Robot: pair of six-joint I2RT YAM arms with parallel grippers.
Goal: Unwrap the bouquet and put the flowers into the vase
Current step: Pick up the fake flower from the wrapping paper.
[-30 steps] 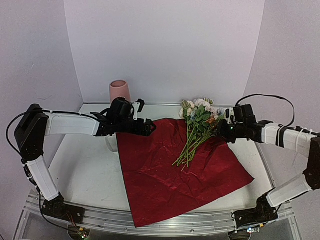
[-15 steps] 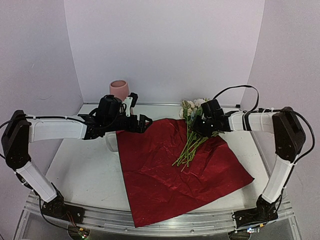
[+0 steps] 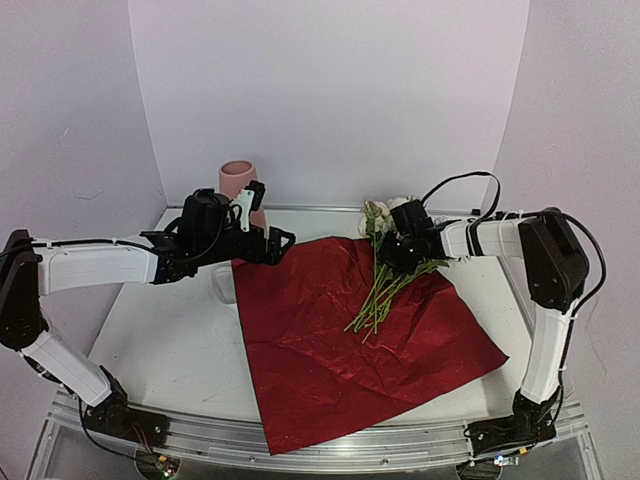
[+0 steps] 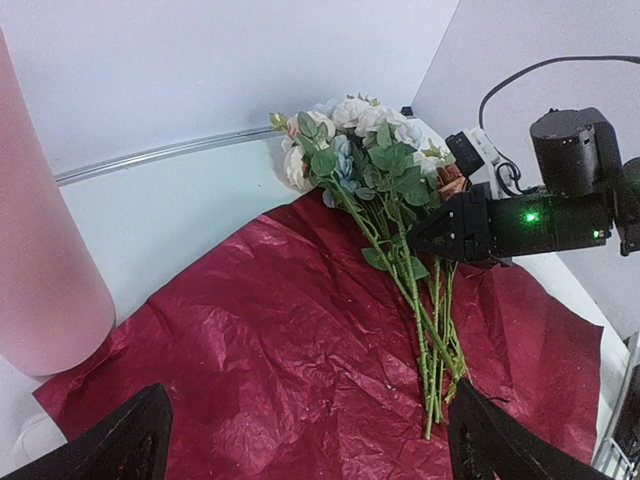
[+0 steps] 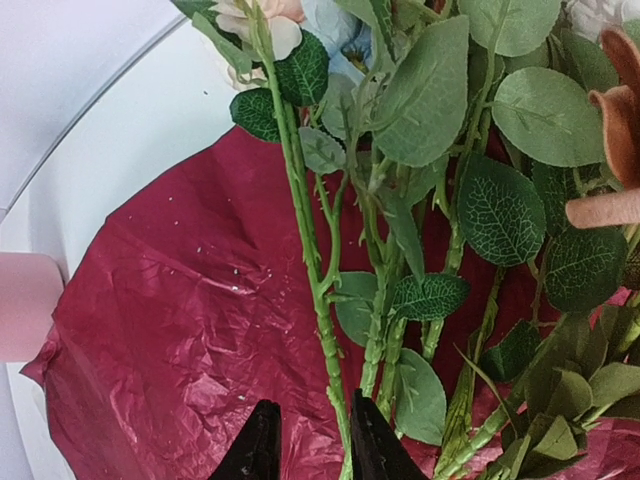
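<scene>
Calling the unwrap half done: dark red wrapping paper [image 3: 330,340] spread flat on the table [image 3: 170,330], flowers [image 3: 378,290] lying loose on it, right under the right claw [image 5: 310,445]. So, pickup step now. Right claw down at the stems just below the leaves, fingers nearly together with 1 thin stem between them; can't tell whether actually pinched yet. Left claw [image 3: 278,243] wide open, holding nothing, hanging over the paper's far corner. 2 containers here, a clear one by the paper's left edge and the vase [image 3: 238,180], upright just behind the left claw and well off to the right claw's left, nothing poking out of the top; no view inside. Next up, probably: firm squeeze, lift, tip stems-down, carry across to that vase. Might grab only 1 stem though.
</scene>
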